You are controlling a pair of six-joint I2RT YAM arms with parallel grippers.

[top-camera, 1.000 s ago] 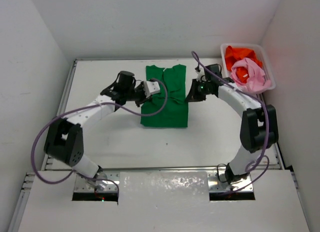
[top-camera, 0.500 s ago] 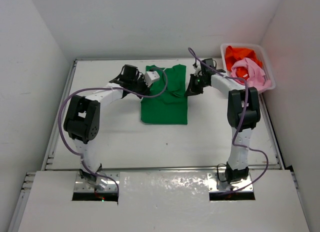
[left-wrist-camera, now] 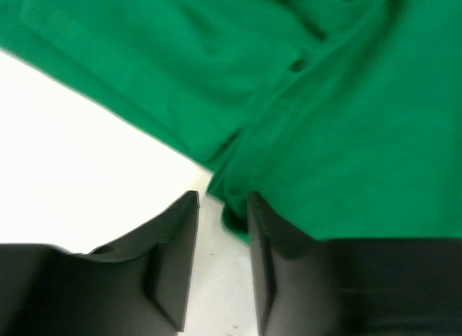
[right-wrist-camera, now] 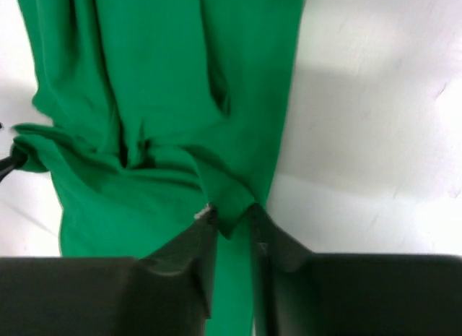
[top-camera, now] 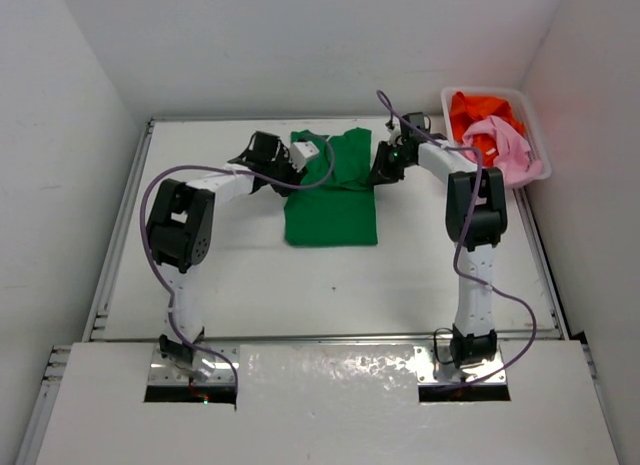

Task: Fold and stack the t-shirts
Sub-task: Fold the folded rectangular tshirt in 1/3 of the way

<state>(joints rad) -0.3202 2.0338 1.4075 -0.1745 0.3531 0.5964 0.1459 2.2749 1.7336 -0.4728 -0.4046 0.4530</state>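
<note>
the green t-shirt [top-camera: 332, 190] lies folded into a broad rectangle at the far middle of the white table [top-camera: 400, 275], flanked by 2 arms. the left gripper [left-wrist-camera: 220, 202] stands narrowly parted at the cloth's edge. the right gripper [right-wrist-camera: 231, 213] is equally narrow, a green fold between its tips; whether it pinches is unclear. the pink t-shirt [top-camera: 500, 145] and orange t-shirt [top-camera: 475, 107] fill the white basket [top-camera: 520, 93], far right.

The green t-shirt [top-camera: 330, 190] is soft, matt, creased cloth; the pink t-shirt [top-camera: 500, 145] and orange t-shirt [top-camera: 478, 110] look the same. The basket [top-camera: 490, 89] is white plastic. The table [top-camera: 420, 275] is smooth, matt white.
</note>
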